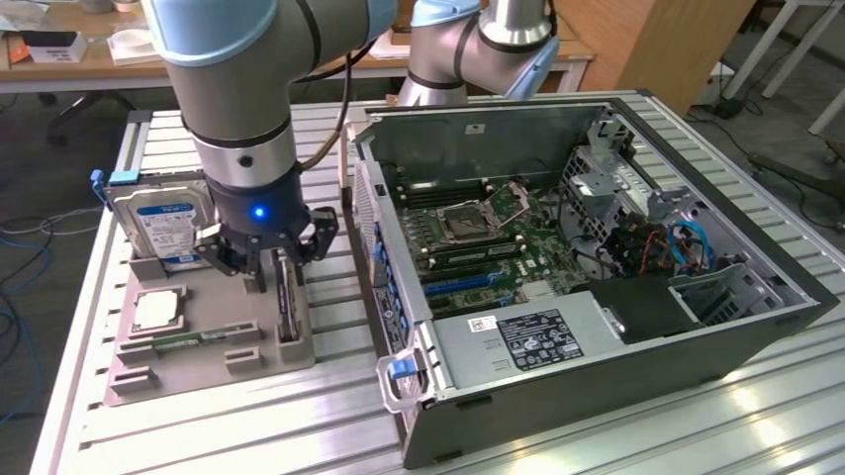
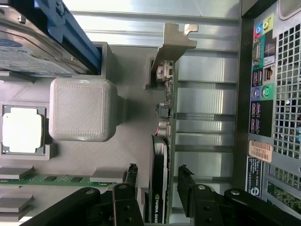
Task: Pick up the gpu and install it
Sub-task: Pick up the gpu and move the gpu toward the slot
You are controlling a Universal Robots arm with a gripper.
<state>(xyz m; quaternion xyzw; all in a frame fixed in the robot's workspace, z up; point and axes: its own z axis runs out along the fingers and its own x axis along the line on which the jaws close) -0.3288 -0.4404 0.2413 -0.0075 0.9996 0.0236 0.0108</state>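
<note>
Down over the gray tray point(image 1: 198, 366) that sits on the slatted metal table point(image 1: 237, 426), at the exterior view's left of the open computer case point(image 1: 595, 376), the gripper point(image 1: 271, 267) hangs with its jaws spread wide and holding nothing. The gpu point(image 1: 283, 302) stands on edge in a slot of that tray, between the two black fingers point(image 2: 133, 176).

In the wrist view the gripper point(image 2: 159, 178) straddles the gpu point(image 2: 159, 155). A strip of daylight shows on each side of the card, so the fingers look apart from it, though on the board side the gap is thin and hard to judge. The card is seen edge-on: its black block and its silver end bracket point(image 2: 176, 40) are plain, its green face barely.

From the exterior view the arm and fingers cover much of the card, and its lower edge is sunk in the slot.

A hard drive point(image 1: 161, 226) stands upright in the same tray, partly behind the arm, with a square chip point(image 1: 158, 309) lying flat near it.
</note>
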